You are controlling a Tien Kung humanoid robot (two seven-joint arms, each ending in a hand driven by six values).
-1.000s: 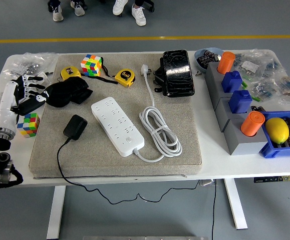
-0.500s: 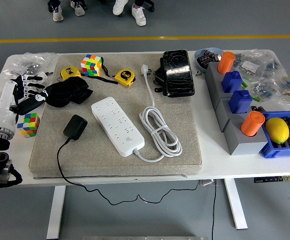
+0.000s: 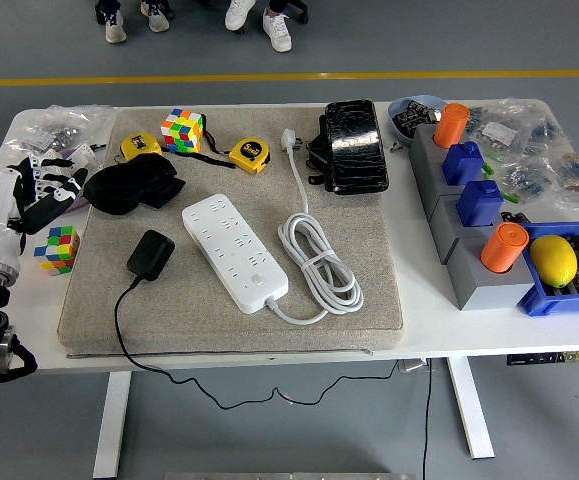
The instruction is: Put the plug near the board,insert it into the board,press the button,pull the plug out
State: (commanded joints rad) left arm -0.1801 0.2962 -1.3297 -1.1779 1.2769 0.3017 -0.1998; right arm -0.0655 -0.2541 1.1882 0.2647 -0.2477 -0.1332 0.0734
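Observation:
A black plug adapter (image 3: 150, 254) lies on the grey mat (image 3: 229, 330), its black cable trailing off the mat's front edge. Just right of it lies the white power strip (image 3: 234, 251), set diagonally, with its white cord coiled (image 3: 318, 258) on the right. My left hand (image 3: 42, 190) hovers at the table's left edge, above a small colour cube (image 3: 57, 248), well left of the plug. Its fingers are spread and hold nothing. The right arm is out of view.
At the mat's back are a colour cube (image 3: 183, 130), two yellow tape measures (image 3: 248, 155), a black cloth (image 3: 131, 185) and a black case (image 3: 353, 146). Right of the mat stand grey blocks with orange and blue pieces (image 3: 469, 205) and a blue bin holding a lemon (image 3: 554, 260).
My left hand and forearm have drifted left and slightly toward the table's front edge. Nothing on the mat has moved.

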